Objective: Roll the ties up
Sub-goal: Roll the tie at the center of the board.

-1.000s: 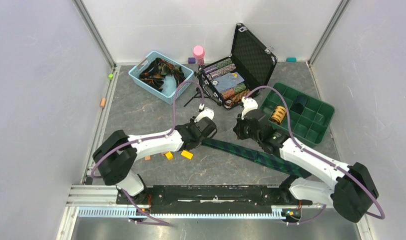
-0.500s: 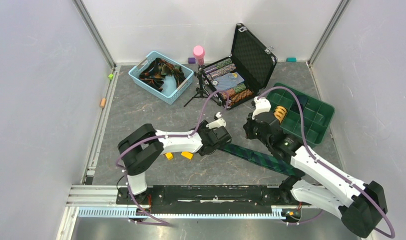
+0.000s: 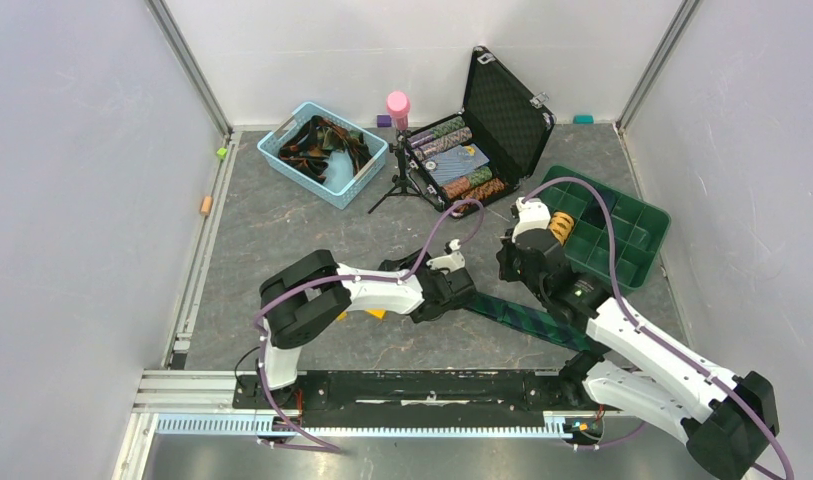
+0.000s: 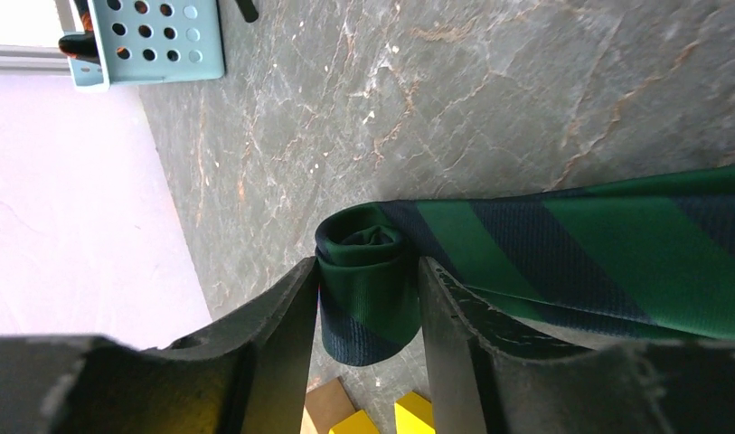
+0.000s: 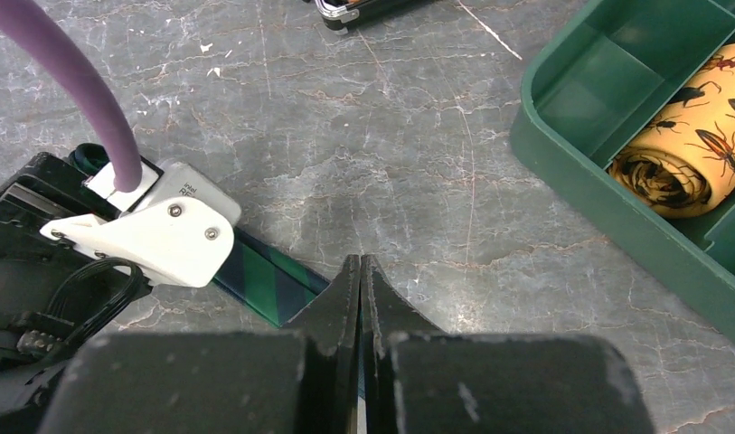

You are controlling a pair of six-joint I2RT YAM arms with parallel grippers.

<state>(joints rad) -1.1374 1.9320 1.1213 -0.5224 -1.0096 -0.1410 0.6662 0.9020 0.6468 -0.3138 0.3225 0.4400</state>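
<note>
A green-and-navy striped tie (image 3: 522, 315) lies flat across the middle of the table. Its left end is wound into a small roll (image 4: 363, 240). My left gripper (image 3: 462, 295) lies low and sideways, and in the left wrist view its two fingers (image 4: 368, 271) stand on either side of the roll, touching it. The flat strip (image 4: 598, 253) runs off to the right. My right gripper (image 5: 360, 262) is shut, with its tips over the strip (image 5: 264, 285) just right of the left wrist. I see nothing between its fingers.
A blue basket (image 3: 322, 152) of loose ties stands at the back left. An open black case (image 3: 472, 160) holds rolled ties beside a pink-topped stand (image 3: 397, 105). A green tray (image 3: 622, 225) holds a yellow-orange roll (image 5: 684, 158). Yellow blocks (image 4: 418, 416) lie under the left fingers.
My left gripper has turned nearly in place, and the flat strip lies with the roll at its end. The right gripper has shifted slightly right and stays shut.
</note>
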